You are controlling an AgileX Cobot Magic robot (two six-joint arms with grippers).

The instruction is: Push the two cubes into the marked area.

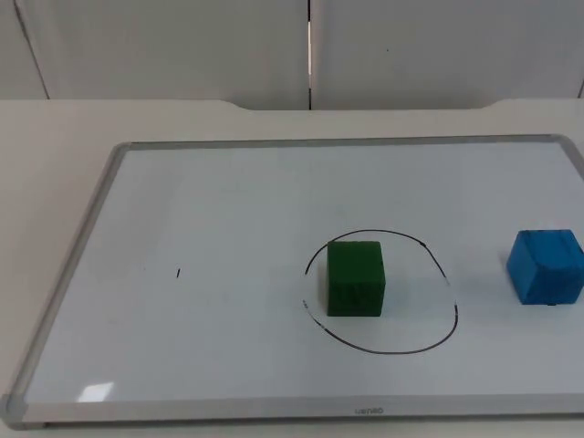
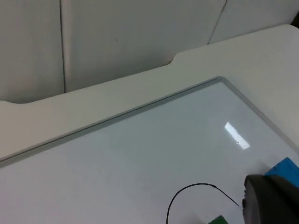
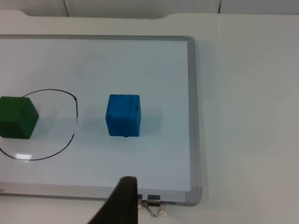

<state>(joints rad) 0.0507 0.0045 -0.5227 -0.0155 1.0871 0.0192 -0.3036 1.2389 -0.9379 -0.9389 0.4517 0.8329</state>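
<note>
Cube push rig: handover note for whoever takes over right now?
Left tool: raised over the whiteboard, touching nothing.
Right tool: at the board's edge on the blue cube's side, touching nothing.
Green cube: inside the drawn circle. Done.
Blue cube: on the board, outside the circle, toward the right arm's side.
Left: push the blue cube into the circle beside the green one.

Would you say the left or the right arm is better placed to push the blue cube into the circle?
Right, probably. The blue cube lies right of the circle, on that arm's side; the green cube is already inside.
</note>
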